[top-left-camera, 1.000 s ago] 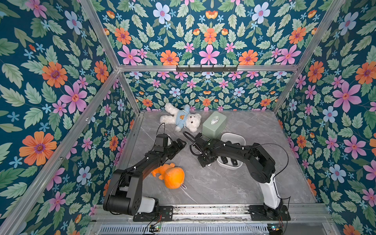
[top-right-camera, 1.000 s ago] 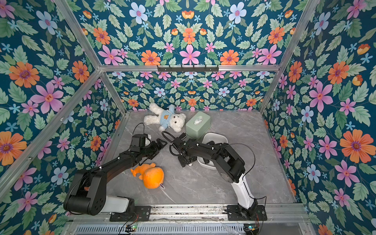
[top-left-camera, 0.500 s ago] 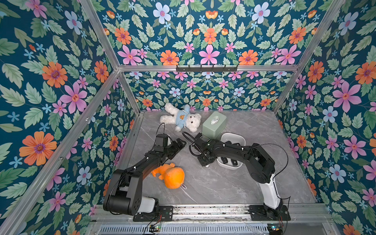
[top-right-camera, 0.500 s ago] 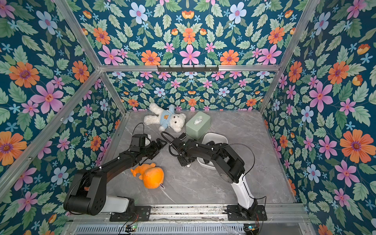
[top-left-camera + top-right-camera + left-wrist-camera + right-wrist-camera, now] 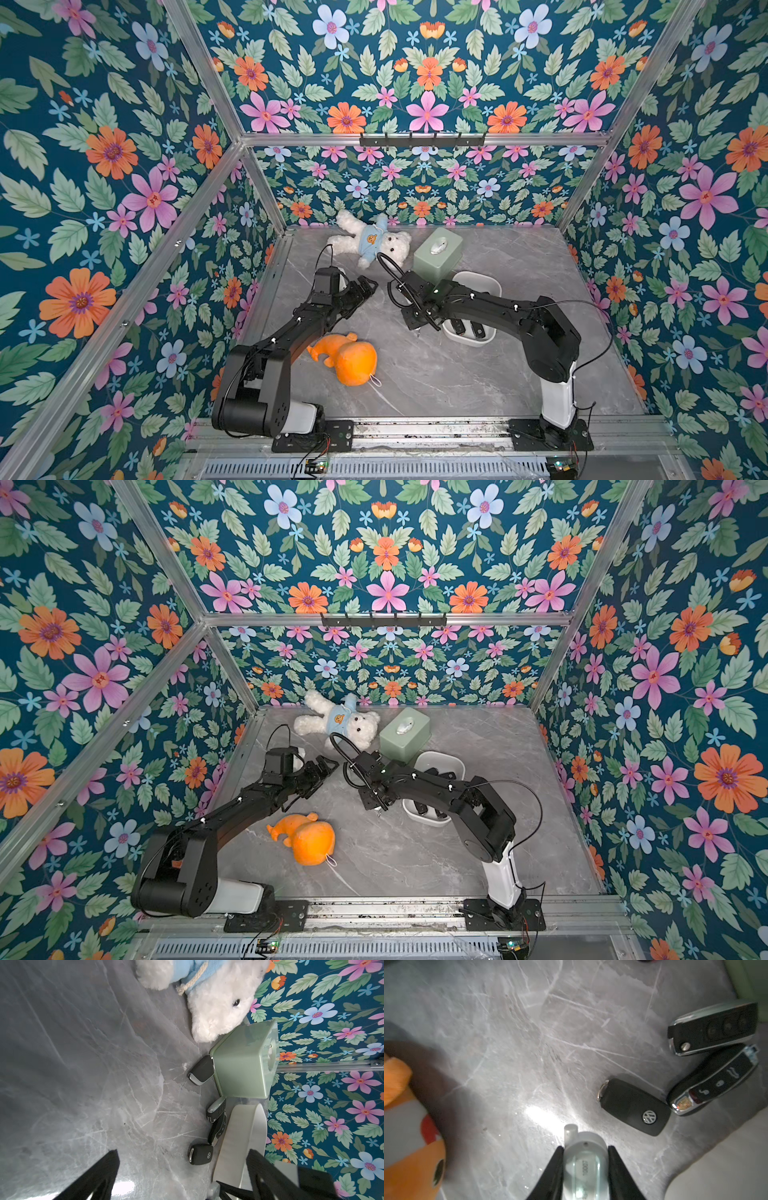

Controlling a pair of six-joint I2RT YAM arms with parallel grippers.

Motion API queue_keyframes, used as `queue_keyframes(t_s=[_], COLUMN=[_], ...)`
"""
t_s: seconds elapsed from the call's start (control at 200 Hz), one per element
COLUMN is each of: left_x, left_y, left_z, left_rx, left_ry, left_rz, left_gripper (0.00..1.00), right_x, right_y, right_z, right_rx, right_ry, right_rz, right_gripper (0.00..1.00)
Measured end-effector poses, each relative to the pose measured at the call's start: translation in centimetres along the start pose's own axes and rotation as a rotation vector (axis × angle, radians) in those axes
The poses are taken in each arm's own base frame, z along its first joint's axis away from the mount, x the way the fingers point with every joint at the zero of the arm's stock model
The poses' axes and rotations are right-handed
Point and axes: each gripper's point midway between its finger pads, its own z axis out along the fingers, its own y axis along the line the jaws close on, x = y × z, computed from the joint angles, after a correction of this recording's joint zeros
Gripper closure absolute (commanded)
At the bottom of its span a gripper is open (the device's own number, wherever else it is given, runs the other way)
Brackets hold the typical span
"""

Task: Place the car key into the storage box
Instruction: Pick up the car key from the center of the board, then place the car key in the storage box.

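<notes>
Right end effector [image 5: 585,1148] has just clamped on a pale silver car key [image 5: 584,1167]; its print is too blurred to read. Pick made, transfer pending. Storage box [image 5: 482,279] just beside, right of desk [image 5: 436,374] centre. Loose nearby: VW-badged key [image 5: 633,1106], crest-badged key [image 5: 712,1082]. Left end effector [image 5: 365,287] gaping, empty.

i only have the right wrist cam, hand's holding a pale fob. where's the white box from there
Observer: The storage box sits on the robot's right of the right hand and its pale fob; the right arm reaches over it.
Operator: anything in it already
Observer: At least two black keys show inside.
Operator: where's the left hand
Observer: The left hand is open above bare table, across the right hand from the box.
</notes>
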Motion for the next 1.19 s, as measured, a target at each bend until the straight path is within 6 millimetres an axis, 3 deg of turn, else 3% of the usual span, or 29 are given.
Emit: queue_keyframes(t_s=[0.305,0.655,0.82,1.195], left_x=[-0.1,0.6,1.7,4.9], left_y=[-0.6,-2.2,-3.0,-5.5], left_z=[-0.1,0.5,1.3,3.5], left_rx=[0.012,0.056,0.079,0.123], left_ry=[0.011,0.05,0.084,0.176], left_rz=[0.004,0.027,0.042,0.102], left_gripper=[0.0,0.01,0.01,0.01], right_x=[-3.1,-4.1,-3.0,-0.7], right_y=[-2.8,-8.3,-11.1,-14.5], right_z=[-4.3,-9.0,-9.3,-8.4], right_rx=[-0.04,-0.065,-0.032,0.01], right_ry=[-0.175,-0.362,-0.383,-0.385], right_rz=[0.155,0.371,0.461,0.59], right_gripper=[0.7,0.71,0.71,0.71])
